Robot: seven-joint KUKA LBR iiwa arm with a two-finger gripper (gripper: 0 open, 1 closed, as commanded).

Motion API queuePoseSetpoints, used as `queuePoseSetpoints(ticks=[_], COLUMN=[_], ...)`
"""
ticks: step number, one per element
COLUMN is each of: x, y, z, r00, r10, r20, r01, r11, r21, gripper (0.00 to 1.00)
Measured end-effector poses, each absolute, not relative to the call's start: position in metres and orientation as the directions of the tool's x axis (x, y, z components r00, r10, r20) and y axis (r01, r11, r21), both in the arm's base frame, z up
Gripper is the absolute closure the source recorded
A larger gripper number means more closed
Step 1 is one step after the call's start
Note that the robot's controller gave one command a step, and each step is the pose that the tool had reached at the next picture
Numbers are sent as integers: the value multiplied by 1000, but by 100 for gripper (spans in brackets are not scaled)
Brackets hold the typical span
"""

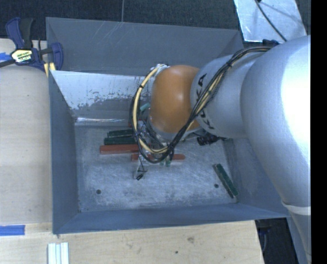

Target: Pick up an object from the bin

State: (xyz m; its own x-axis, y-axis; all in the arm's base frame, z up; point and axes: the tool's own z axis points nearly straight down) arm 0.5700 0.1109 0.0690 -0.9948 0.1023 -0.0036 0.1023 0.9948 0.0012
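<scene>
Observation: the arm [273, 103] reaches into the bin [61, 164] from the right, wrist pitched steeply down, so that the orange cover [171, 100] and looped cables [137, 106] hang over the middle of the floor.

The gripper [140, 173] sits low, at or just above the floor. Whether it is apart or together cannot be told, and nothing is seen held in it.

Contents:
- A red-brown bar [118, 149] lies flat, left to right, just far and left of the gripper tip. It is the nearest item and, in my judgement, the likely pick.
- A dark green bar [119, 132] lies just beyond it, roughly parallel.
- A short red-brown length [178, 157] shows right of the cables. Whether it is the same bar cannot be told.
- A second dark green bar [226, 180] lies well apart, near the right wall.

All lie flat and loose, which suits the top-down approach.

Markings: dark lettering [207, 122] on the arm's silver casing is crossed by cables and not fully legible. No labels can be read on the bars.
</scene>
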Motion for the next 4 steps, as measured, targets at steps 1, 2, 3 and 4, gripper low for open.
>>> queuePoseSetpoints(ticks=[1, 2, 3, 4], x=[571, 573, 575, 576], y=[111, 111, 111, 110], z=[70, 74, 111, 120], r00=[-995, -995, -994, -994], r10=[103, 103, 105, 106], r20=[-6, -9, -7, -6], r01=[103, 103, 105, 106], r11=[995, 995, 994, 994], r21=[2, 3, 2, 2], gripper=[0, 100, 100, 100])
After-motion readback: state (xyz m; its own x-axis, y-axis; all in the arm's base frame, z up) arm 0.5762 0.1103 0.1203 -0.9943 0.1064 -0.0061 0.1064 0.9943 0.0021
